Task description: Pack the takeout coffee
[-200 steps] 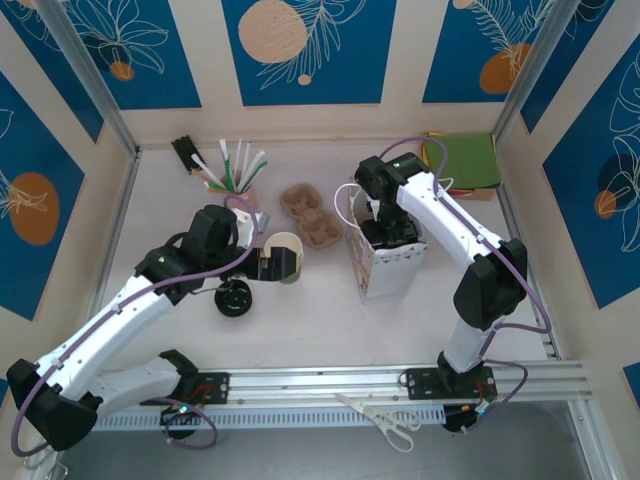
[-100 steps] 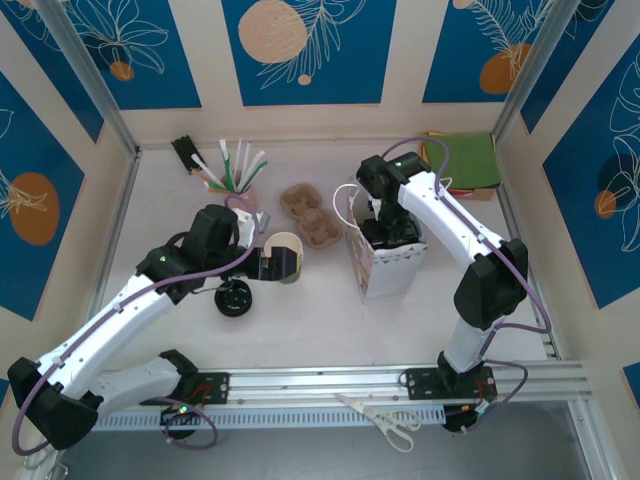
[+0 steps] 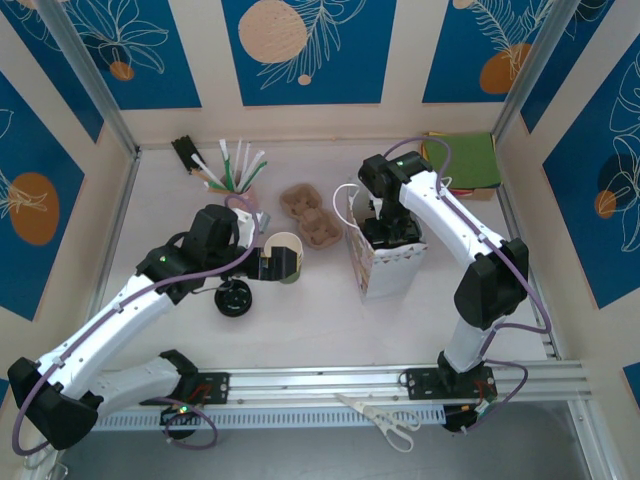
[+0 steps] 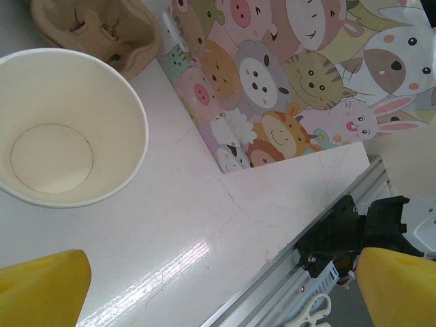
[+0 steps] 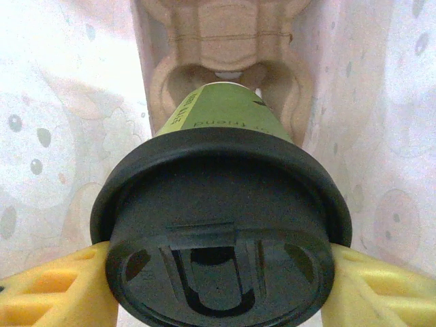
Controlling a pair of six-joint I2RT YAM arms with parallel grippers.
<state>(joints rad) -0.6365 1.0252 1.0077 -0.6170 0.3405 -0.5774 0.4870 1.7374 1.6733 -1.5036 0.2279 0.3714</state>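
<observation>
Inside the white bag [image 3: 388, 268], your right gripper [image 5: 218, 289] grips the takeout coffee [image 5: 221, 197] at its black lid, with yellow fingers [image 5: 54, 289] pressed on either side. The cup's base points into a cardboard carrier [image 5: 228, 41] at the bag's bottom. Your left gripper [image 4: 218, 293] hangs wide open, holding nothing, just beside a lidless cup [image 4: 65, 129] on the table [image 4: 204, 225].
</observation>
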